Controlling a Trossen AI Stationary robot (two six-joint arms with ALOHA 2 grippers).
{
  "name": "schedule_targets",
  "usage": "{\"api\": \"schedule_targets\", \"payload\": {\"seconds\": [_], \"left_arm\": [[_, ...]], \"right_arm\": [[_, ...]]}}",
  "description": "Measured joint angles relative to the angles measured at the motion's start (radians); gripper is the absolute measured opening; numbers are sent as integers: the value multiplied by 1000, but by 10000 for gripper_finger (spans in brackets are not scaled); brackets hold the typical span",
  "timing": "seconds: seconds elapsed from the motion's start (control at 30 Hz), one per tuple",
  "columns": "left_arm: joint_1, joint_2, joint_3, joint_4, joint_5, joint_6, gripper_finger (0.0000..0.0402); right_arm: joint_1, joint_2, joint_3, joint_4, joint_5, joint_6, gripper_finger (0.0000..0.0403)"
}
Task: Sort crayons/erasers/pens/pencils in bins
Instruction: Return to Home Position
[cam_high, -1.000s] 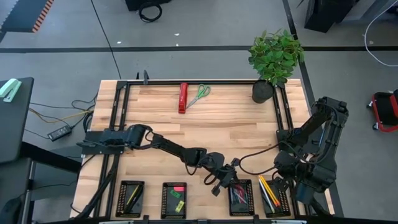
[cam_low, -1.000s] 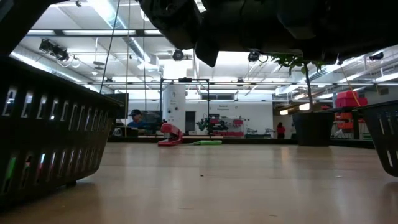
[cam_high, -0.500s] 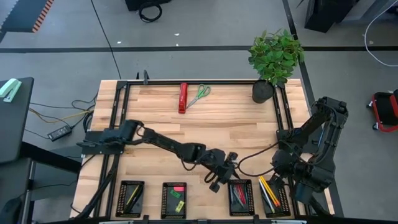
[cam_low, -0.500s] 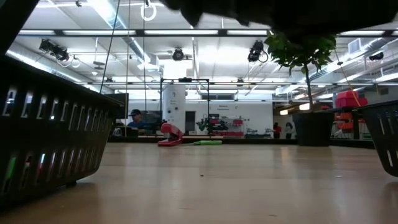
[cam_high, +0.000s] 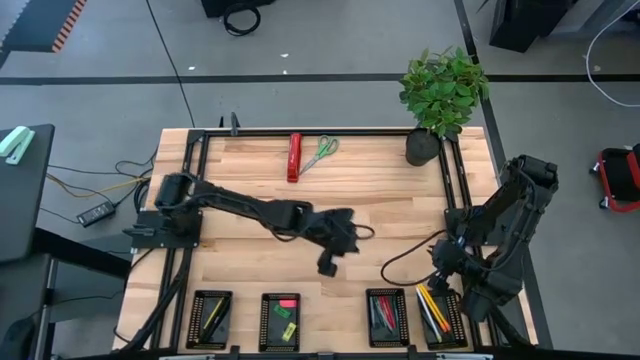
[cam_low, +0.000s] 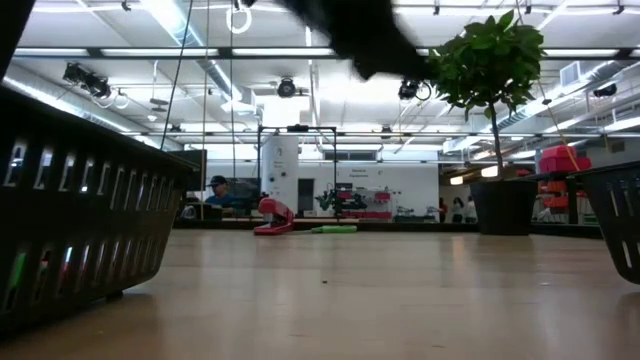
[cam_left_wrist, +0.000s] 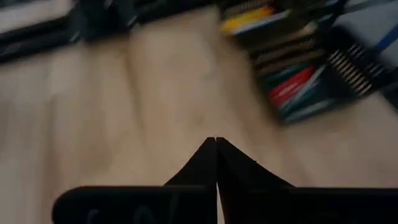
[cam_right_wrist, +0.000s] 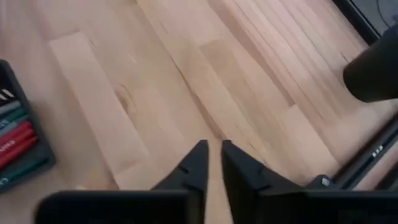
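The wooden surface (cam_high: 330, 205) fills the middle of the high view, bare across its centre, with a dark metal frame along its edges. A potted plant (cam_high: 443, 95) stands at its far right corner, and near the far edge lie a red bar-shaped tool (cam_high: 294, 157) and, just beside it, green-handled scissors (cam_high: 320, 153). The left arm reaches from its base at the left edge out over the middle, and the left end effector (cam_high: 327, 266) hangs above bare wood with its two dark fingers pressed tip to tip, gripping nothing. The right arm is folded at the right edge, and the right end effector (cam_right_wrist: 211, 149) hangs raised by that near right corner; its fingers stand a narrow gap apart with only wood showing between them, so it holds nothing. Along the near edge stand the four bins (cam_high: 211, 318), small black ribbed trays in a row, well apart from the far-edge tools. Going from left, the first tray shows one yellow stick, the second the erasers (cam_high: 287, 303), pink, green and yellow flat blocks lying apart. The third tray holds the crayons (cam_high: 385, 314), short red and dark sticks lying side by side, and the fourth the pencils (cam_high: 432, 306), long yellow and orange sticks laid lengthwise. The low view shows ribbed tray walls at both sides and people far back in the room.
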Motion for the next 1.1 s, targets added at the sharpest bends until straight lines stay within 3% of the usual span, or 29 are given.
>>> {"api": "schedule_targets", "payload": {"seconds": [0.1, 0.3, 0.47, 0.7, 0.9, 1.1], "left_arm": [[33, -114, -191, 74, -42, -34, 12], [89, -440, -653, 387, -68, -130, 7], [99, -697, -921, 614, -114, -164, 14], [99, -930, -1066, 611, -122, -185, 6], [95, -1052, -1076, 535, -120, -183, 16], [95, -1142, -1076, 376, -120, -178, 6]], "right_arm": [[-5, -42, 1, -3, 45, -49, 9], [-38, -216, -13, -1, 264, -161, 9], [-113, -427, -68, 105, 408, -357, 8], [-201, -724, -261, 559, 459, -918, 7], [-251, -913, -472, 851, 454, -1188, 7], [-292, -1012, -600, 1109, 427, -1486, 7]]}}
